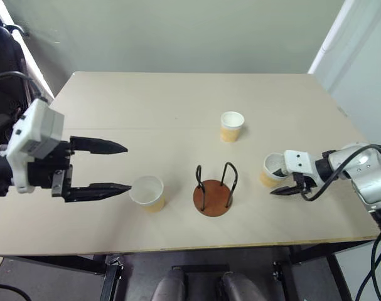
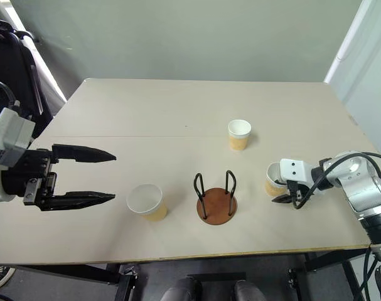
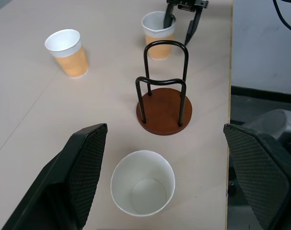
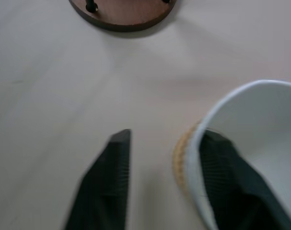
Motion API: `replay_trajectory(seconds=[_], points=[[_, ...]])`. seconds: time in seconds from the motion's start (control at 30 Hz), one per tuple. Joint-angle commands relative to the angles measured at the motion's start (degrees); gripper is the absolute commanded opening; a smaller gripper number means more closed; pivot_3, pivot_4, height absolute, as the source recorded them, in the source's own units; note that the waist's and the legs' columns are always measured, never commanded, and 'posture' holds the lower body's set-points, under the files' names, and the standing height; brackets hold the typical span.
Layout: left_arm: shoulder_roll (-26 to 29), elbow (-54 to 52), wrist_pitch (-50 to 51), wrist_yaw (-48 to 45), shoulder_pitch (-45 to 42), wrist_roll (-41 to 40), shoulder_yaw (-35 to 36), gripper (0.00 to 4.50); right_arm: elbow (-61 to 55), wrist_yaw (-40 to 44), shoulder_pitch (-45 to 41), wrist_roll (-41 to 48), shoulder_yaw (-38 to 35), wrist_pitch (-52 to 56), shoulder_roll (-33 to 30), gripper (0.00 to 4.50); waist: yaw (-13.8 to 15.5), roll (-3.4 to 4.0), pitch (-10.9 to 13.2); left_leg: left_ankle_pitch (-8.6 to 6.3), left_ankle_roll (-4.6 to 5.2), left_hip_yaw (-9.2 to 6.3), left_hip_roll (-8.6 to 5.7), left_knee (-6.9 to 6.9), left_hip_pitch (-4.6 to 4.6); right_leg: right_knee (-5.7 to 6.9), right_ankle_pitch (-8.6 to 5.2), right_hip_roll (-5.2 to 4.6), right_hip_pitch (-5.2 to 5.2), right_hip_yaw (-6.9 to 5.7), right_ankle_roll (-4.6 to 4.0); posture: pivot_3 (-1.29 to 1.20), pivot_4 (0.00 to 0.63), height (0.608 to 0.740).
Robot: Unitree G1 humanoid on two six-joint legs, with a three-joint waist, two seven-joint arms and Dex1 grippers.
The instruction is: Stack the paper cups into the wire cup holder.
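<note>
The table (image 1: 177,106) carries the wire cup holder (image 1: 213,195) at centre front, empty. The left gripper (image 1: 118,168) stands wide open, one paper cup (image 1: 147,192) just beyond its fingertips. The right gripper (image 1: 283,179) straddles the rim of a second cup (image 1: 269,170), one finger inside, one outside, not clamped. A third cup (image 1: 231,125) stands farther back.

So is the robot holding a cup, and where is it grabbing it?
Not yet. The right tool straddles one paper cup's wall, with a gap outside. The left tool is open, holding nothing.
</note>
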Motion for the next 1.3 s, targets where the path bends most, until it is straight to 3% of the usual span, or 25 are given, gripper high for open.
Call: replay_trajectory(seconds=[0.03,0.1,0.27,0.43,0.6,0.7,1.3], points=[[1.3,-1.4,-0.1,0.9,0.4,-0.9,2.6,4.17,-0.7,0.5,-1.5,0.5,-2.0,-0.8,-0.8,0.57,0.0,0.00,0.0,-0.01,-0.02,0.00,0.00,0.00,0.00,-0.01,0.00,0.00,0.00,0.00,0.00,0.00,0.150,0.740],[1.5,-1.0,-0.3,1.1,0.4,-1.1,2.4,4.17,-3.2,2.9,-3.2,5.5,-5.3,2.1,-1.7,0.03,0.0,0.00,0.0,-0.02,-0.04,0.00,0.00,0.00,0.00,-0.01,0.00,0.00,0.00,0.00,-0.01,0.00,0.150,0.740],[1.9,0.5,-1.5,0.8,-0.1,-0.6,0.9,4.17,-7.8,6.4,-13.6,20.5,-14.2,13.6,-2.6,0.03,-0.1,0.11,0.1,0.06,-0.17,0.08,-0.01,-0.18,-0.12,0.01,-0.05,0.00,-0.23,0.06,-0.11,0.00,0.150,0.740],[1.8,2.0,-3.3,0.8,-0.8,-0.2,-1.7,4.17,-14.4,3.2,-21.0,29.1,-14.1,21.0,4.0,0.03,-0.2,-0.26,-0.2,0.19,-0.38,0.07,0.11,-0.77,0.17,0.01,-0.28,0.08,-0.25,0.02,-0.52,0.00,0.150,0.740],[1.3,2.6,-4.5,1.4,-2.1,-0.4,-4.2,4.17,-19.4,0.8,-20.2,26.9,-6.3,21.0,10.6,0.03,-0.2,-0.22,-0.1,0.26,-0.49,0.07,0.15,-0.84,0.03,0.04,-0.32,0.10,-0.45,-0.02,-0.57,0.00,0.150,0.740],[1.3,2.3,-4.4,1.5,-2.1,-0.9,-4.0,4.17,-19.0,0.5,-19.1,23.1,-2.7,18.2,11.2,0.03,-0.1,-0.24,-0.1,0.26,-0.48,0.06,0.15,-0.83,-0.02,0.02,-0.34,0.10,-0.45,-0.03,-0.53,0.00,0.150,0.740],[1.5,-0.8,-2.6,3.5,1.3,-2.4,-0.6,4.17,-18.9,2.1,-16.6,18.5,2.5,15.1,12.3,0.03,-0.2,-0.25,-0.1,0.28,-0.47,0.07,0.16,-0.78,0.00,0.09,-0.31,0.09,-0.43,-0.04,-0.51,0.00,0.150,0.740]])
